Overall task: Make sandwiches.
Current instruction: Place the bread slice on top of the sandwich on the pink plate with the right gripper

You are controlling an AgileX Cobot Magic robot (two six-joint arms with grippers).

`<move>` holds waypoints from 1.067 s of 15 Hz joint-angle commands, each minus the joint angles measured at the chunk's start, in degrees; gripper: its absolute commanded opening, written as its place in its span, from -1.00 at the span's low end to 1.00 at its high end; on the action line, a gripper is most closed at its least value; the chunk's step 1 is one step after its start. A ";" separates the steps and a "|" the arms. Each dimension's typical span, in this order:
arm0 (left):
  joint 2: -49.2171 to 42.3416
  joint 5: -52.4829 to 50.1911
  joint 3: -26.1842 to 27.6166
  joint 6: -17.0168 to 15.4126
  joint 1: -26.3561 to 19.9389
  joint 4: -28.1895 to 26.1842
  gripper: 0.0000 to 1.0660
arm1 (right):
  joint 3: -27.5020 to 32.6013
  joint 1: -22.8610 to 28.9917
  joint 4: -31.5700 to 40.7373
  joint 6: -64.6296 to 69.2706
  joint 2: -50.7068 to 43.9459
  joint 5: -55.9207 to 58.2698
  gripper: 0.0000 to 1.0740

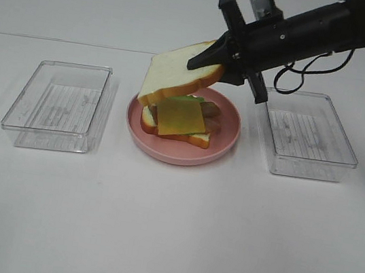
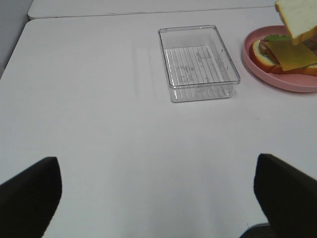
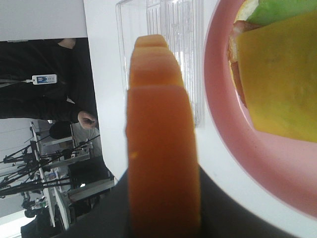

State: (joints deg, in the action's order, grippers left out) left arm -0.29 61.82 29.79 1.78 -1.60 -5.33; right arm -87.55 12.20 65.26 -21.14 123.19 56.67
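White top slice (image 1: 178, 74) with orange-brown crust is pinched at one edge by your right tool (image 1: 204, 61), hanging tilted above the pink plate (image 1: 226, 143). Low end sits over the plate's left side, near the stack below but not clearly touching it; can't tell contact from these views.

Stack on the plate: bottom bread slice (image 1: 149, 122), green lettuce (image 1: 191, 99), brown bacon (image 1: 212, 115) poking out the right side, yellow cheese square (image 1: 180, 117) on top, lying flat and slightly rotated against the bread.

My read of the step: cap the sandwich.
- Level the slice before you lower it; at this tilt it'll land edge first and likely shove the cheese.
- Centre it over the bottom slice, not over the plate. The stack sits off-centre toward the plate's left.
- Release low; dropped from height, it may bounce or skid off the smooth cheese.

Materials: bread looks like thick soft foam with a matte face, and the crust rim fills the right wrist view between the jaws. Cheese is a thin smooth sheet. Plate is glossy with a raised rim.

Your left tool (image 2: 158, 198) is spread wide, holding nothing, hanging over bare white counter (image 1: 168, 230), well apart from the plate. Clear ribbed-bottom plastic box left (image 1: 60, 104) and right (image 1: 310, 135) of the plate, both look empty.
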 commanded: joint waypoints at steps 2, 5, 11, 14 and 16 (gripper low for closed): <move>-1.20 -0.23 -0.17 -0.29 0.11 -0.57 0.83 | -5.67 1.83 1.38 -0.23 5.61 -1.60 -1.00; -1.15 -0.23 -0.17 -0.29 0.11 -0.57 0.83 | -8.77 1.83 -1.95 2.46 7.85 -1.78 -1.00; -1.09 -0.23 -0.17 -0.29 0.11 -0.57 0.83 | -9.28 1.78 -3.32 3.44 11.29 -4.81 -1.00; -1.09 -0.23 -0.17 -0.29 0.11 -0.57 0.83 | -9.28 1.72 -4.64 3.44 11.46 -5.27 -1.00; -1.09 -0.23 -0.17 -0.29 0.11 -0.57 0.83 | -9.28 1.72 -7.05 3.84 11.34 -5.27 -1.00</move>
State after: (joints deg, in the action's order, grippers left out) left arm -0.29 61.82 29.79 1.78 -1.60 -5.33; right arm -96.43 13.87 59.36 -17.48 134.70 51.45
